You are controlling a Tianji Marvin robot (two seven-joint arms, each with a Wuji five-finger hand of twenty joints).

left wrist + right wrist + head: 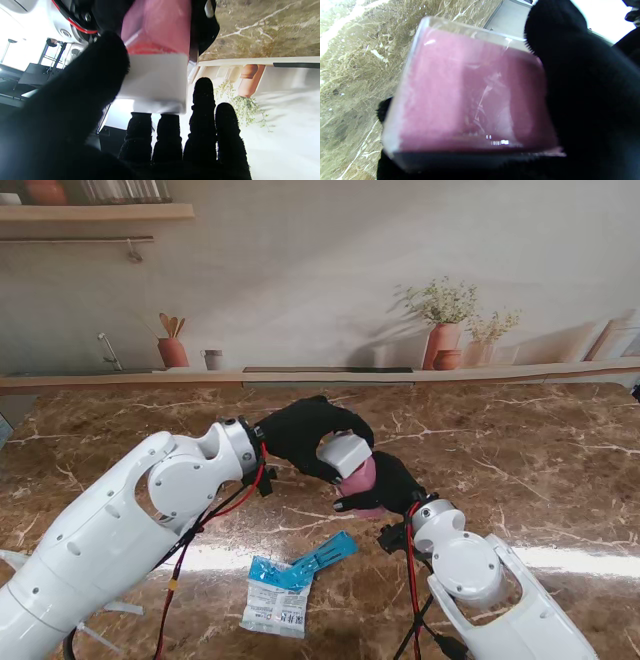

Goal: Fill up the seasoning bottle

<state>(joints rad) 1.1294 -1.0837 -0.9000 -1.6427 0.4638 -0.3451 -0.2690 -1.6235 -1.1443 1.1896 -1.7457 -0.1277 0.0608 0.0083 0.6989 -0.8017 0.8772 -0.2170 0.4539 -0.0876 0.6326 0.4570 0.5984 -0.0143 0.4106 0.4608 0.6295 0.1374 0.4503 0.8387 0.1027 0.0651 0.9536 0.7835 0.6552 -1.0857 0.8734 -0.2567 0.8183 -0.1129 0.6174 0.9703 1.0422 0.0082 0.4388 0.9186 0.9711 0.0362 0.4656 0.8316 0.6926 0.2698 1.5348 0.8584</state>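
Observation:
The seasoning bottle (362,478) is a clear square jar filled with pink powder, held just above the marble table's middle. My right hand (388,488) is shut on its body, wrapping it from the near side. On top of the bottle sits a white lid (345,452), and my left hand (300,435) is opening around that lid from the left. In the left wrist view the thumb (95,75) is by the lid (155,82) and the pink bottle (157,27) lies beyond it. The right wrist view is filled by the bottle (470,95), with my right hand (590,100) beside it.
A torn white and blue seasoning packet (275,605) lies on the table nearer to me, with its blue torn strip (325,553) beside it. The brown marble table (540,450) ends at a far ledge with printed pots (443,345).

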